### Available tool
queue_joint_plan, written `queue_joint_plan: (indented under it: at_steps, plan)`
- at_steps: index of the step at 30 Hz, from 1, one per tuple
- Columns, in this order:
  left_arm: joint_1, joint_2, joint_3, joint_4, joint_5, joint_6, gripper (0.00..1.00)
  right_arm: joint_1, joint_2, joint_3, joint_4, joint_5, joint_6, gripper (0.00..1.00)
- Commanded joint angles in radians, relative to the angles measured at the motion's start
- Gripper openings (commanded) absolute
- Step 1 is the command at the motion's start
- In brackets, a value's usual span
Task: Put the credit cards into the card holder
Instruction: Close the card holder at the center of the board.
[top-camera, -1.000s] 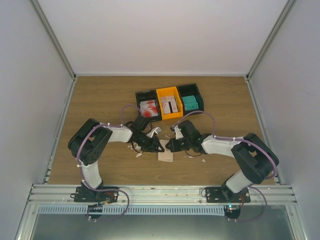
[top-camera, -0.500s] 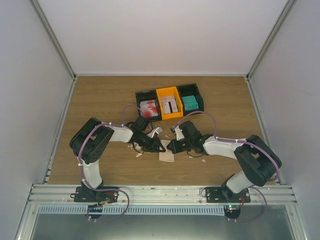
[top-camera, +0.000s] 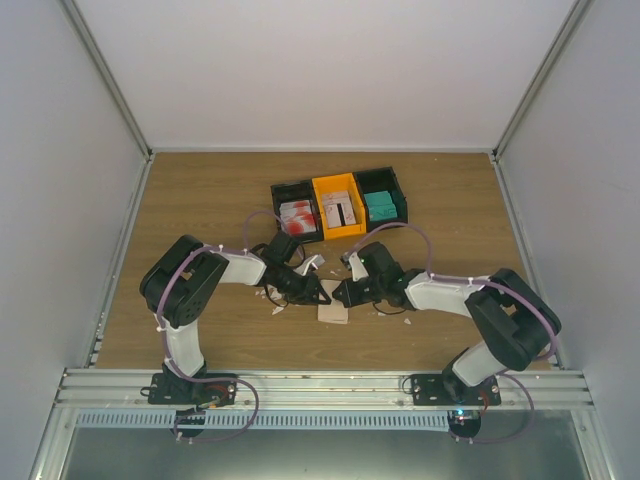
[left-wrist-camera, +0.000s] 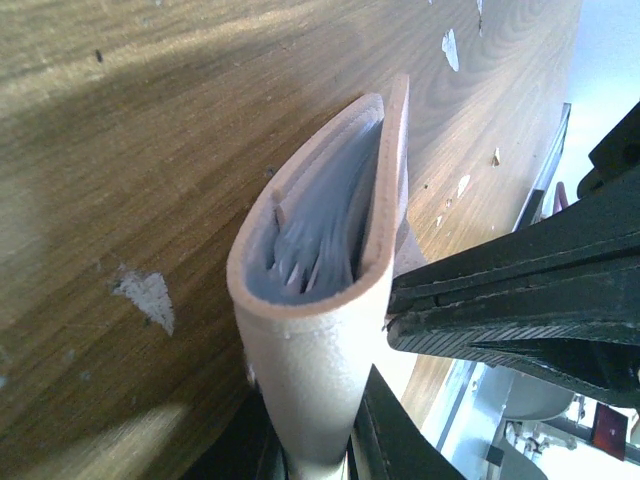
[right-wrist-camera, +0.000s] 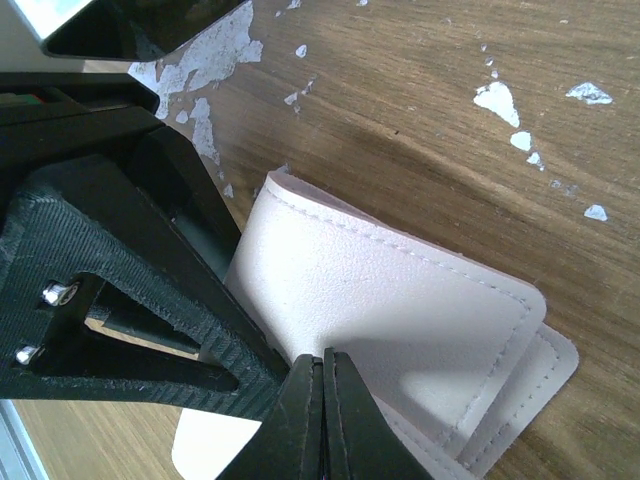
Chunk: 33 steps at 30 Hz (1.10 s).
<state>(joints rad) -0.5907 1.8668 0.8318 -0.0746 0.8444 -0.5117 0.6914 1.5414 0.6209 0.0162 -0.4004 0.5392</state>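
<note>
Progress seems slight, judging by where things lie. Credit cards sit in the row of 3 joined plastic bins (top-camera: 336, 180) in the upper middle of the overhead view: thin red-and-white credit cards (top-camera: 297, 213) in the left black bin, pale ones with dark print (top-camera: 338, 210) in the orange bin, and teal ones (top-camera: 381, 207) in the right black bin. Neither arm carries a card. Both arms meet just below the bins over the small flat beige-tan folding card holder (top-camera: 332, 313), which is low on the wooden worktop (top-camera: 200, 200) among tiny white scraps (right-wrist-camera: 497, 98). The left end effector (left-wrist-camera: 318, 455) is clamped on the card holder at the bottom of its wrist view, with the fold towards the lens and the 2 leaves slightly parted. Pale layers show inside, but I cannot tell whether they are pockets or cards. The right end effector (right-wrist-camera: 322, 385) has its fingers pressed together with only a hairline between them, their tip on the upper leaf. Whether it pinches an edge of that leaf cannot be told. My reading is that the card holder is only being opened or steadied, so fetching each card and sliding it into a pocket is left to do.
</note>
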Motion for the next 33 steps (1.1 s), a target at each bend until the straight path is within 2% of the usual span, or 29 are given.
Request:
queue_joint_plan:
  at_steps: [1,6,11,13,19,25,33]
  plan:
    - [-0.034,0.101,-0.046,-0.046,-0.317,0.02,0.0,0.035,0.046,-0.049,-0.034,-0.037,-0.002,0.0]
    - [-0.031,0.105,-0.045,-0.043,-0.309,0.019,0.0,0.04,0.046,-0.065,-0.052,-0.015,-0.004,0.01]
    - [-0.025,0.104,-0.045,-0.04,-0.297,0.018,0.0,0.051,0.034,-0.092,-0.04,-0.009,0.044,0.12]
    - [-0.024,0.105,-0.042,-0.04,-0.295,0.018,0.0,0.053,0.02,-0.104,-0.02,-0.019,0.065,0.13]
    - [-0.021,0.109,-0.042,-0.04,-0.289,0.018,0.0,0.054,-0.001,-0.138,0.016,-0.011,0.088,0.1]
    - [-0.013,0.118,-0.037,-0.039,-0.276,0.019,0.0,0.056,-0.011,-0.186,0.073,-0.008,0.07,0.01]
    - [-0.004,0.127,-0.036,-0.039,-0.271,0.018,0.0,0.067,0.035,-0.237,0.137,0.012,0.087,0.01]
